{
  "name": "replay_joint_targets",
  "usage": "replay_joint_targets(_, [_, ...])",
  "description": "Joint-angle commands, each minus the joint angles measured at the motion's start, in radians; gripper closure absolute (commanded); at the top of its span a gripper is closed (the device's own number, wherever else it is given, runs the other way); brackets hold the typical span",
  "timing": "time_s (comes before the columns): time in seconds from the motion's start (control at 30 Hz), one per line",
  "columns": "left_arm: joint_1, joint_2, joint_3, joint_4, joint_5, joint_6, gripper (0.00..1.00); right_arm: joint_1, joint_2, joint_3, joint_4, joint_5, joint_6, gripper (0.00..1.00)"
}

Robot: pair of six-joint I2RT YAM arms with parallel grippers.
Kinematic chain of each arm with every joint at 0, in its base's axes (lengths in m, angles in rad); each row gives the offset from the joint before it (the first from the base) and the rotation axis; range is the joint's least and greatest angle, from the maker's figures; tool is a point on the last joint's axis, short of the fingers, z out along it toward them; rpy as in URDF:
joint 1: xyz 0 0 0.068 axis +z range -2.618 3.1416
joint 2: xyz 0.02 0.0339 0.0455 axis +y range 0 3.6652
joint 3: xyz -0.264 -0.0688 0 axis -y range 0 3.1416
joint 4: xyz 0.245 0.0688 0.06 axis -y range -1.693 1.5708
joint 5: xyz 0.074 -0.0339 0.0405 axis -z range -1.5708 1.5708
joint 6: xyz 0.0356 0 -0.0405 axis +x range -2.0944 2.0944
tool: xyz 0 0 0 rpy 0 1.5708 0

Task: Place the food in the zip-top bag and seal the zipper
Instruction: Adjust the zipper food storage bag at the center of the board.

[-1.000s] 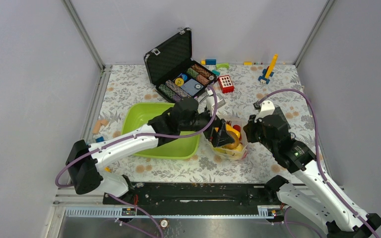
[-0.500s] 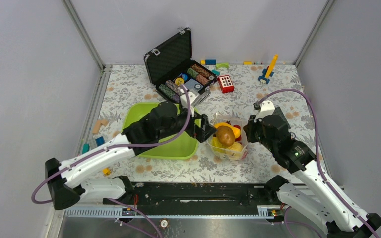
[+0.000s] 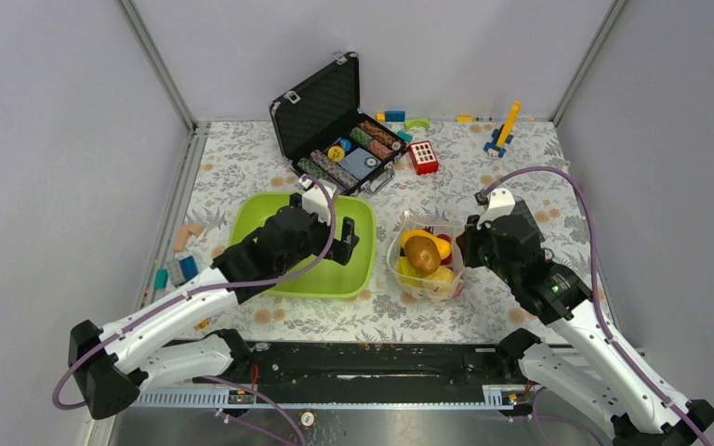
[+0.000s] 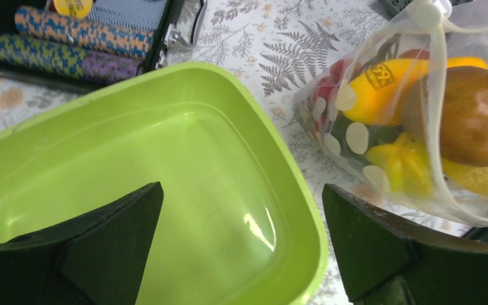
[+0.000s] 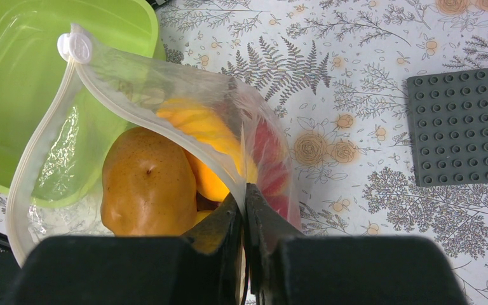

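The dotted zip-top bag (image 3: 425, 267) stands open right of the green tray, with food inside: a brown fruit (image 3: 422, 253) on top of yellow, orange and red pieces. In the right wrist view my right gripper (image 5: 244, 198) is shut on the bag's mouth edge, and the zipper strip (image 5: 141, 119) curves round the brown fruit (image 5: 146, 184) to its slider (image 5: 76, 46). My left gripper (image 3: 346, 243) is open and empty above the tray's right side, left of the bag. In the left wrist view it (image 4: 241, 236) hangs over the tray, with the bag (image 4: 356, 136) at the upper right.
The lime-green tray (image 3: 258, 218) lies left of the bag and holds nothing. An open black case of poker chips (image 3: 339, 139) stands behind it. Building blocks (image 3: 423, 156) lie along the back and by the tray's left. A grey baseplate (image 5: 464, 124) lies right of the bag.
My left gripper has drawn back left from the bag mouth to above the tray, leaving the brown fruit in the bag. The right gripper has kept its hold.
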Motion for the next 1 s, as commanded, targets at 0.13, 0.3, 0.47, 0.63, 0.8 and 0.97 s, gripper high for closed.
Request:
replay_joint_targets(0.13, [0.096, 0.087, 0.007, 0.217, 0.244, 0.269, 0.01, -0.004, 0.032, 0.026, 0.021, -0.008, -0.015, 0.89])
replay_joint_targets(0.3, [0.128, 0.221, 0.137, 0.121, 0.422, 0.398, 0.01, -0.004, 0.060, 0.041, 0.020, -0.039, -0.027, 0.89])
replay_joint_targets(0.47, [0.128, 0.290, 0.188, 0.093, 0.597, 0.472, 0.01, -0.004, 0.085, 0.065, 0.015, -0.042, -0.030, 0.89])
replay_joint_targets(0.63, [0.129, 0.364, 0.224, 0.137, 0.594, 0.450, 0.01, -0.003, 0.106, 0.091, 0.012, -0.051, -0.036, 0.89])
replay_joint_targets(0.8, [0.128, 0.466, 0.313, 0.118, 0.687, 0.448, 0.01, -0.004, 0.132, 0.116, 0.012, -0.042, -0.042, 0.88])
replay_joint_targets(0.97, [0.130, 0.535, 0.380, 0.096, 0.855, 0.446, 0.01, -0.013, 0.184, 0.143, 0.017, -0.023, -0.047, 0.88])
